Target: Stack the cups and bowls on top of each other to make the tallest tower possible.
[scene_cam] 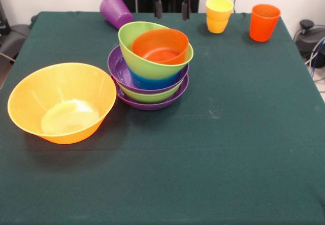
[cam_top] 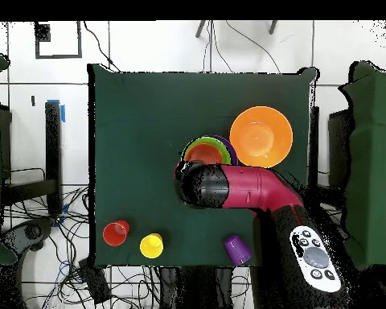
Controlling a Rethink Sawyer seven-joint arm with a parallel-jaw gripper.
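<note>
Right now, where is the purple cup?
In the front view the purple cup lies on its side at the table's far edge, left of the end effector and just behind the tower. Overhead it sits near the bottom edge.

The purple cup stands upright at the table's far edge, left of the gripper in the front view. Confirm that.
Not upright. In the front view the purple cup lies tipped on its side, its mouth facing back and left. The rest holds: it sits at the table's far edge, left of the gripper.
</note>
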